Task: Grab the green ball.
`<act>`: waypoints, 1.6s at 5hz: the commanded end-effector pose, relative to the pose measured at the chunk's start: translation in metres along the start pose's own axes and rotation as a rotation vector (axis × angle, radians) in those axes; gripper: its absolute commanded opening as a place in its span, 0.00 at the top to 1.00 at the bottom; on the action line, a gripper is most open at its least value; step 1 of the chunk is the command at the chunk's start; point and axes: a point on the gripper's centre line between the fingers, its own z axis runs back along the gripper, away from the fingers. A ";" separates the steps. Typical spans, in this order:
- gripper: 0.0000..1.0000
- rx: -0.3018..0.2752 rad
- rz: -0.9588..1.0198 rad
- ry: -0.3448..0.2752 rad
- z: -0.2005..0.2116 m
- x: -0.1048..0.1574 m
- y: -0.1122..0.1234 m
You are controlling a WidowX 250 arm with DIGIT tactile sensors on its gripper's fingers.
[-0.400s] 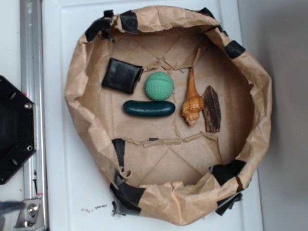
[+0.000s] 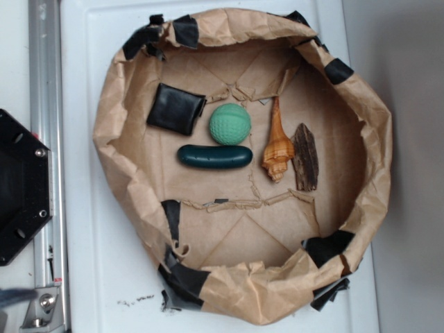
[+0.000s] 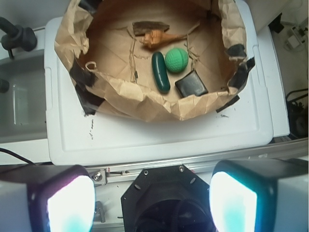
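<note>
The green ball [image 2: 229, 124] [image 3: 176, 60], mint green and dimpled, lies on the floor of a brown paper nest [image 2: 125, 173] [image 3: 120, 94]. It rests just above a dark green cucumber-shaped piece [image 2: 214, 157] [image 3: 160, 71]. In the wrist view my gripper [image 3: 152, 200] is open, its two pale pads far apart with nothing between them. It hangs over the robot's black base [image 3: 161, 198], well short of the nest and the ball. The gripper does not show in the exterior view.
Beside the ball lie a black square pad [image 2: 175, 109] [image 3: 191, 84], an orange shell [image 2: 277, 146] [image 3: 157, 37] and a brown bark piece [image 2: 305, 157] [image 3: 149, 27]. The nest's crumpled taped walls stand up around them. It sits on a white lid [image 2: 90, 263]. A metal rail [image 2: 43, 90] runs alongside.
</note>
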 end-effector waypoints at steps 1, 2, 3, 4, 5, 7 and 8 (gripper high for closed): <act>0.00 0.050 -0.006 0.064 -0.045 0.064 0.012; 0.00 0.019 -0.058 0.108 -0.072 0.085 0.025; 0.00 0.091 -0.302 0.062 -0.100 0.113 0.036; 0.00 0.112 -0.551 -0.019 -0.128 0.128 0.043; 0.00 0.195 -0.743 -0.064 -0.155 0.130 0.042; 0.00 0.116 -0.881 -0.074 -0.205 0.144 0.061; 1.00 0.015 -0.857 -0.120 -0.215 0.163 0.047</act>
